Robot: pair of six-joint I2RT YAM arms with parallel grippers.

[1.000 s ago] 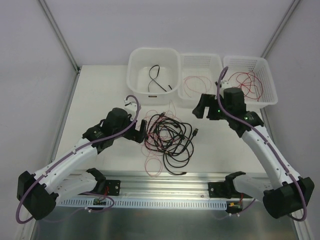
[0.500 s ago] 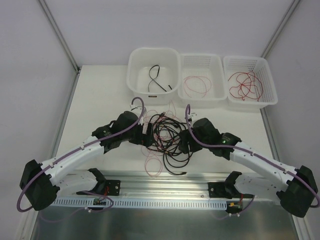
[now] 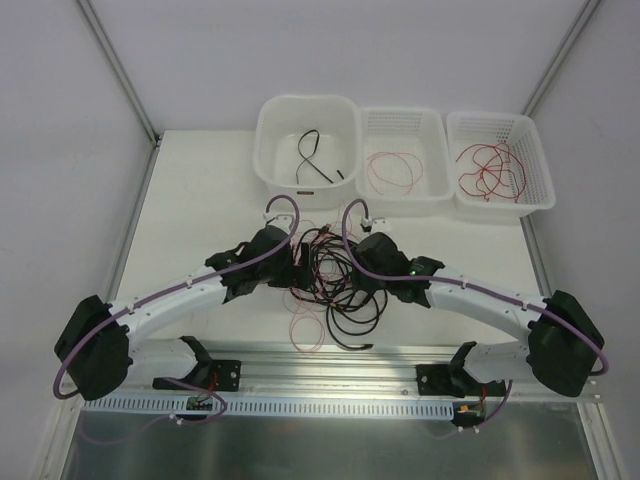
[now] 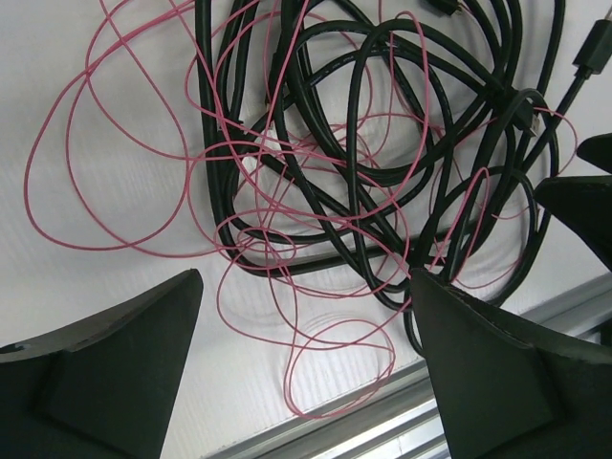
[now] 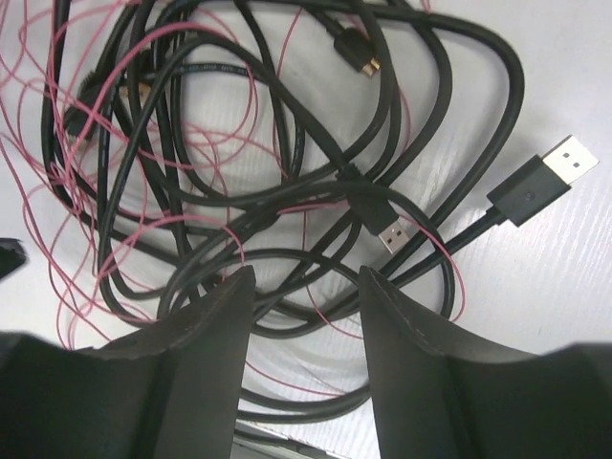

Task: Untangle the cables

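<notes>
Above the cables (image 3: 335, 285), the left gripper (image 4: 304, 282) hangs wide open at their left edge; the right gripper (image 5: 304, 277), part-open and empty, straddles their right side.

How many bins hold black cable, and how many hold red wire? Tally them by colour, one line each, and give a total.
Black cable: 1 bin, the tub
Red wire: 2 bins, the middle basket and the right basket
Total: 3 bins
</notes>
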